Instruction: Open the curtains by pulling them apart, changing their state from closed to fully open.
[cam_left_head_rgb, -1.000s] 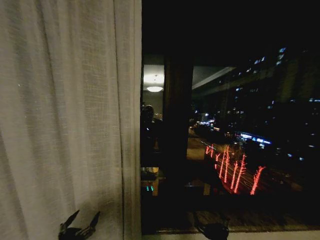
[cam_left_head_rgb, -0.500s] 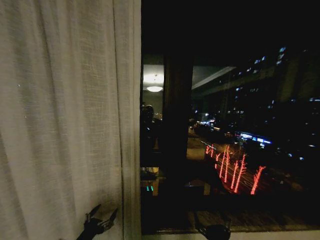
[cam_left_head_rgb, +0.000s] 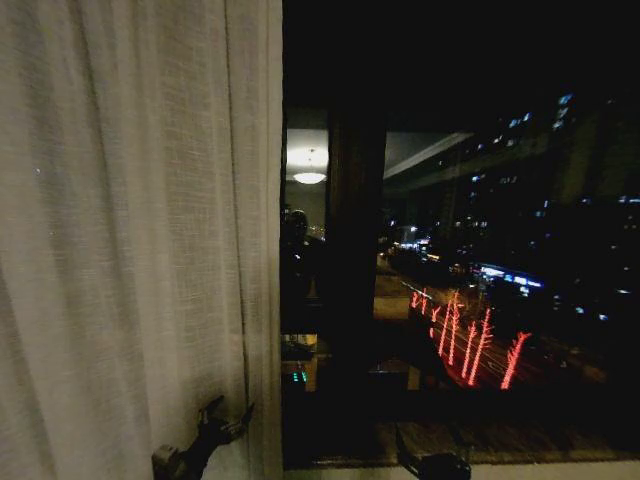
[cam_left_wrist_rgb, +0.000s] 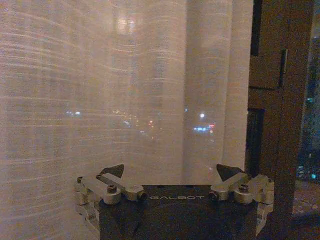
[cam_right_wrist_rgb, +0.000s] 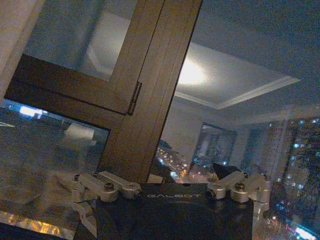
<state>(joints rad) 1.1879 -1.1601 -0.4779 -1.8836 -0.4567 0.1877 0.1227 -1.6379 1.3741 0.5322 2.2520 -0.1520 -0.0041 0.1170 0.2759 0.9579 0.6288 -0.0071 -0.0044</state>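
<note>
The left half of the head view is covered by a sheer off-white curtain (cam_left_head_rgb: 130, 230), hung in vertical pleats from top to bottom, with its free edge reaching the middle of the window. Low against that edge the left gripper (cam_left_head_rgb: 228, 418) is seen, its dark fingers spread apart with the fabric just beside them; in the left wrist view the gripper (cam_left_wrist_rgb: 170, 172) is likewise held wide, nothing clamped, and the curtain (cam_left_wrist_rgb: 125, 95) hangs directly ahead. To the right of the fabric a dark wooden window frame (cam_left_head_rgb: 355, 260) is found, and past it bare glass (cam_left_head_rgb: 500, 250) in which a ceiling lamp (cam_left_head_rgb: 309, 177) is mirrored above red street lights. At the sill the right gripper (cam_left_head_rgb: 432, 462) is parked; in its wrist view the fingers (cam_right_wrist_rgb: 230, 177) are spread, facing the frame (cam_right_wrist_rgb: 150, 95).
</note>
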